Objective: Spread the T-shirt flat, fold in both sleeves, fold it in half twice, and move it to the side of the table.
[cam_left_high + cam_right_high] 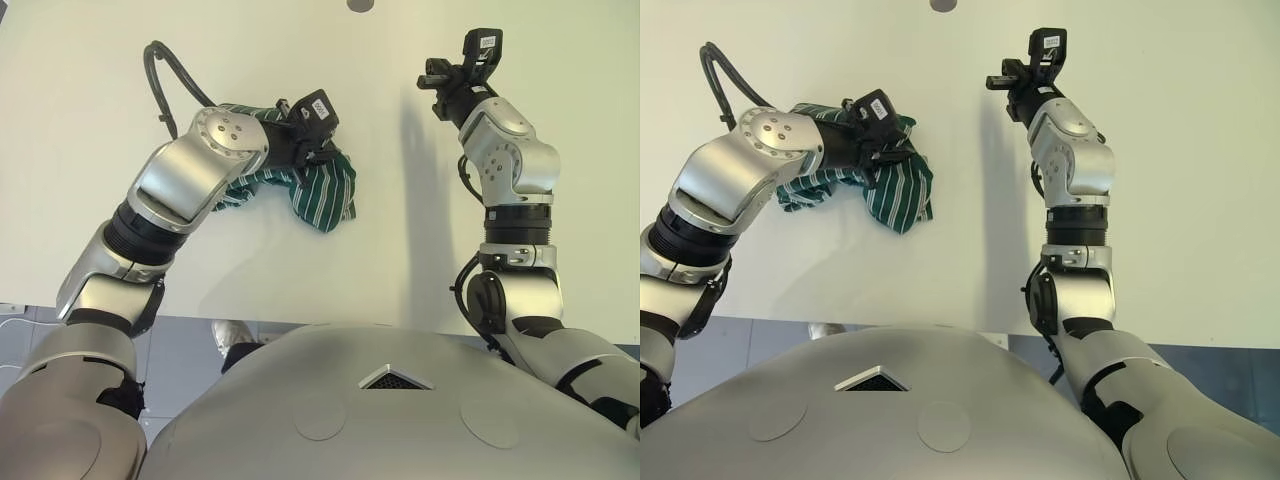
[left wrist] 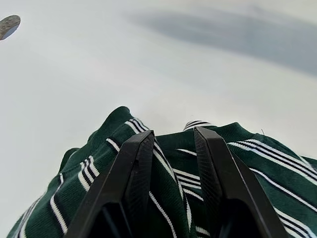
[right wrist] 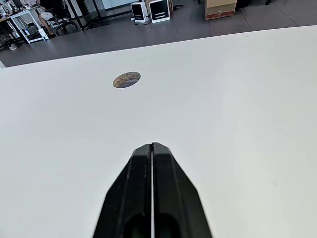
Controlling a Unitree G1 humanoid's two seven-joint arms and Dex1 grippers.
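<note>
A green T-shirt (image 1: 325,195) with white stripes lies crumpled in a heap on the left part of the white table (image 1: 250,270). My left gripper (image 1: 318,152) sits on top of the heap. In the left wrist view its two black fingers (image 2: 141,163) stand apart over the striped cloth (image 2: 257,168). My right gripper (image 1: 426,80) is held up over bare table to the right of the shirt, well apart from it. Its fingers (image 3: 143,168) are pressed together with nothing in them.
A round cable hole (image 3: 126,79) is set in the tabletop at the far side, between the two arms. The table's front edge (image 1: 400,325) runs close to my body. Bare tabletop spreads between and right of the arms.
</note>
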